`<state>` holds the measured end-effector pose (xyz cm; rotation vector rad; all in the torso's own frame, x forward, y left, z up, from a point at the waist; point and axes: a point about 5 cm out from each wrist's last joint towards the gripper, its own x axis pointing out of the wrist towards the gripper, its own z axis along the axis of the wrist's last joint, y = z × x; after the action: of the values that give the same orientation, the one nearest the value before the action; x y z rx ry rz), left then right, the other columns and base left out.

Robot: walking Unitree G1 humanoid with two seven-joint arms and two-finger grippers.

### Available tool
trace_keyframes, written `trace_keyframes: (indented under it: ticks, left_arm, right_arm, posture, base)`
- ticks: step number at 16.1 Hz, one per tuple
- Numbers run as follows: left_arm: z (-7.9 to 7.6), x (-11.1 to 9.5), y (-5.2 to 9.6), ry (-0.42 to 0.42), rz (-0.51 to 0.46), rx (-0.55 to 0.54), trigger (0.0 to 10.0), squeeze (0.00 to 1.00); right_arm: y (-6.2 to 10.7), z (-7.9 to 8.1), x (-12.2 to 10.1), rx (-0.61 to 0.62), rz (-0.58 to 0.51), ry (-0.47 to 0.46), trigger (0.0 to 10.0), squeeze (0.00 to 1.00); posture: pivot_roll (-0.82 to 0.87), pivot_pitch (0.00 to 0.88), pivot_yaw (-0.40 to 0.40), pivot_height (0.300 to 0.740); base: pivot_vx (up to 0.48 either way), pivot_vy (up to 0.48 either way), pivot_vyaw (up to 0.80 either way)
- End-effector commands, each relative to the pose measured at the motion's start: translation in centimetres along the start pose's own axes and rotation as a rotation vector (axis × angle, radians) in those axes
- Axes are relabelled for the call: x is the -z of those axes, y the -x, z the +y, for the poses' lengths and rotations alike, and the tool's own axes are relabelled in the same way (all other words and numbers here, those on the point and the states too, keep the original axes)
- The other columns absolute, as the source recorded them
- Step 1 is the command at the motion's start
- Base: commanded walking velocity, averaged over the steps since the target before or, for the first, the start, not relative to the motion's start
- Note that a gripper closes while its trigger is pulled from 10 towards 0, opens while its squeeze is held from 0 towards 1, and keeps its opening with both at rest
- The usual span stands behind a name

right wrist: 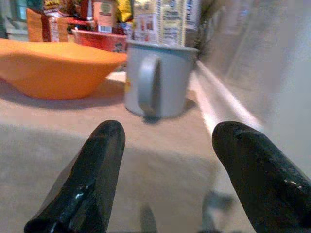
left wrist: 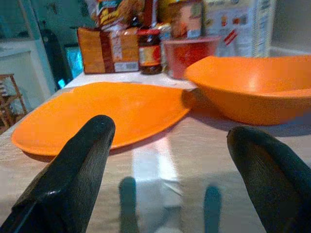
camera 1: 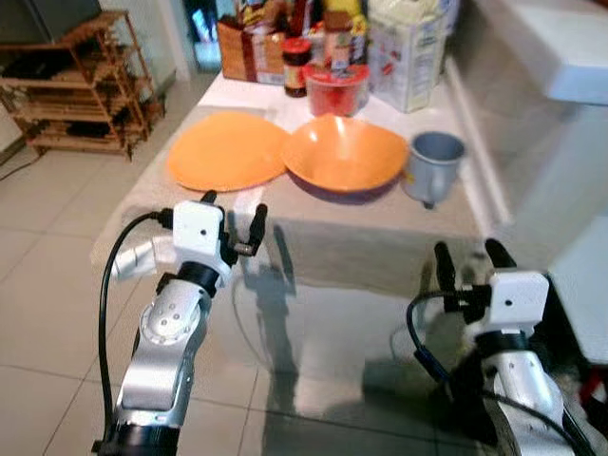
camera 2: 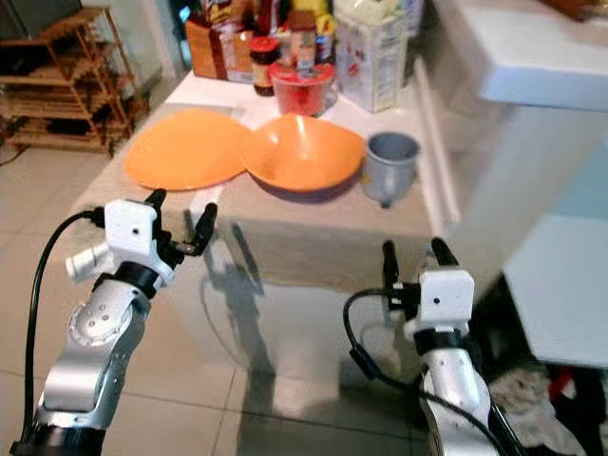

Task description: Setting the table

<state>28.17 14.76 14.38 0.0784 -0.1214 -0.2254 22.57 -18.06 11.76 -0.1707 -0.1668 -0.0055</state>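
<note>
A pale stone-topped table (camera 1: 313,242) stands before the robot, its near edge just ahead of both arms; on it sit a flat round orange plate (camera 1: 226,150), a shallow orange bowl (camera 1: 344,152) overlapping the plate's rim, and a grey metal mug with a handle (camera 1: 435,167) just beside the bowl; a cluster of food boxes and jars (camera 1: 323,47) crowds the far end. The left gripper (camera 1: 235,220) hovers at the near edge facing the plate, fingers spread wide and holding nothing; the right gripper (camera 1: 467,262) sits lower, short of the edge, facing the mug, fingers likewise wide and empty.

Likely risks: the plate lies flat and thin, so a finger may slide over it and push it into the bowl; since the two overlap, lifting one could drag the other; the mug stands near the raised white ledge (camera 1: 470,123) along the table's right side, so a wide approach may knock it or strike the ledge.

Open room: the front half of the tabletop is bare; tiled floor (camera 1: 47,285) lies open on the left, with a wooden rack (camera 1: 81,85) well apart.
</note>
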Motion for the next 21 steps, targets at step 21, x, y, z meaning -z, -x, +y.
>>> trace_keyframes:
  ticks: [21]
  left_arm:
    - [0.2, -0.7, 0.4, -0.036, 0.001, -0.001, 10.0, 0.00]
  right_arm:
    - [-6.5, 2.1, 0.7, 0.001, 0.006, -0.054, 10.0, 0.00]
  posture:
    - [0.03, 0.028, 0.038, 0.740]
  base:
    - [0.000, 0.000, 0.00]
